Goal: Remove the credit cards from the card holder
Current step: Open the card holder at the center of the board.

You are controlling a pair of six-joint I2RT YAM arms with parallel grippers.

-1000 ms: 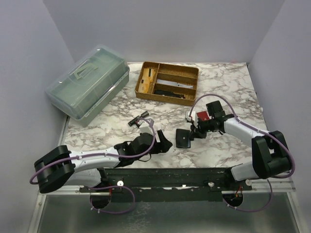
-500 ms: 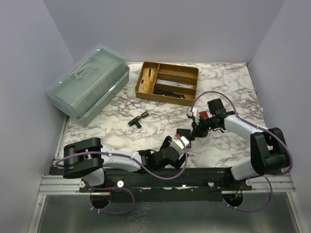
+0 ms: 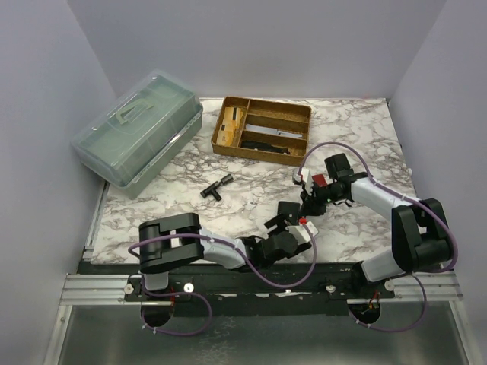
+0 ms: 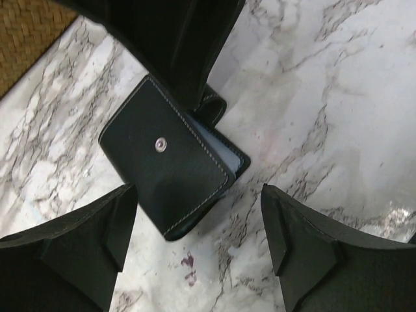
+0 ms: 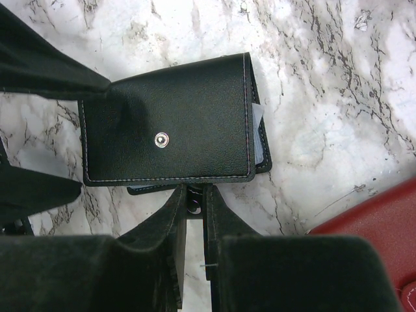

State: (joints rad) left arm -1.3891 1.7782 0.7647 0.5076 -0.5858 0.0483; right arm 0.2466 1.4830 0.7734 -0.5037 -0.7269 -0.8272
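Peeking from black card holder (image 5: pixel 169 130): pale credit cards (image 5: pixel 259 125)

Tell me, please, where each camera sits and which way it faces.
Top external: high behind the bases, looking down on the table; both arms whole, left gripper and right gripper at the card holder.
Left wrist: on the left arm, looking down at the holder; its open fingers frame the bottom.
Right wrist: on the right arm, looking straight down; its near-closed fingers sit at the holder's edge.
Shared: both wrist views show the holder's snap and a credit card edge.
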